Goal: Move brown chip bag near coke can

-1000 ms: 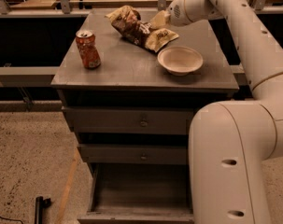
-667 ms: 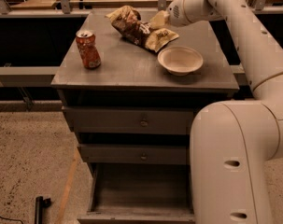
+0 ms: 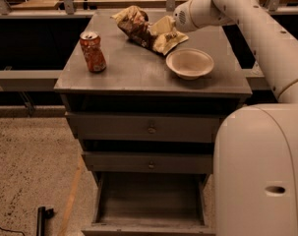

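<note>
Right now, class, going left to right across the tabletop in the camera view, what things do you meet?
can → bag → bowl. The gripper is at the bag's right end and overlaps bag and bowl sideways, so it is left out of the order.

Tool (image 3: pixel 170 28) at bag (image 3: pixel 137 27) right end; can (image 3: pixel 93 52) left.

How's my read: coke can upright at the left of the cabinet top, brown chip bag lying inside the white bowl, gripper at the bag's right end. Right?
Not quite. The camera view shows the brown chip bag lying on the cabinet top behind the white bowl, not inside it. The rest holds: coke can upright at the left, gripper at the bag's right end.
</note>
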Robot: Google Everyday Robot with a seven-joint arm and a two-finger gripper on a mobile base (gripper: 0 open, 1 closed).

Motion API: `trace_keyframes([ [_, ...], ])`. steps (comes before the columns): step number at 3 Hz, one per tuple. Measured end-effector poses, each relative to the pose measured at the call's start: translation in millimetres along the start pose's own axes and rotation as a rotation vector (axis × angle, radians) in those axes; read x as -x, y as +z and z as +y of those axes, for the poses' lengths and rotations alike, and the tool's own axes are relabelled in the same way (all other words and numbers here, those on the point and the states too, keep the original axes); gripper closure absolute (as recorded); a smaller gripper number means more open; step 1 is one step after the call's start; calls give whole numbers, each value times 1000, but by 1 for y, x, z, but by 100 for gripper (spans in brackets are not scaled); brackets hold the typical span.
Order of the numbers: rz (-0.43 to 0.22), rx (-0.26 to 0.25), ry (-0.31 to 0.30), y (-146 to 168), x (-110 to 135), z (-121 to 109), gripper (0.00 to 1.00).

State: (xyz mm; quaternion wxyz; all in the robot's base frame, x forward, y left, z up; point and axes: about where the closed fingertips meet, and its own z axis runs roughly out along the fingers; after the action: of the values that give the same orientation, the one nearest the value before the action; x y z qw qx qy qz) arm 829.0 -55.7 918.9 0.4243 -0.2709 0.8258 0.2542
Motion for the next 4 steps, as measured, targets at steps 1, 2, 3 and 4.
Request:
trace_keyframes([
  [1, 9, -34, -8, 4, -3, 2, 0],
  [2, 15, -65, -12, 5, -2, 0, 0],
  [3, 8, -76, -10, 12, -3, 2, 0],
  [4, -4, -74, -8, 25, -8, 6, 0],
])
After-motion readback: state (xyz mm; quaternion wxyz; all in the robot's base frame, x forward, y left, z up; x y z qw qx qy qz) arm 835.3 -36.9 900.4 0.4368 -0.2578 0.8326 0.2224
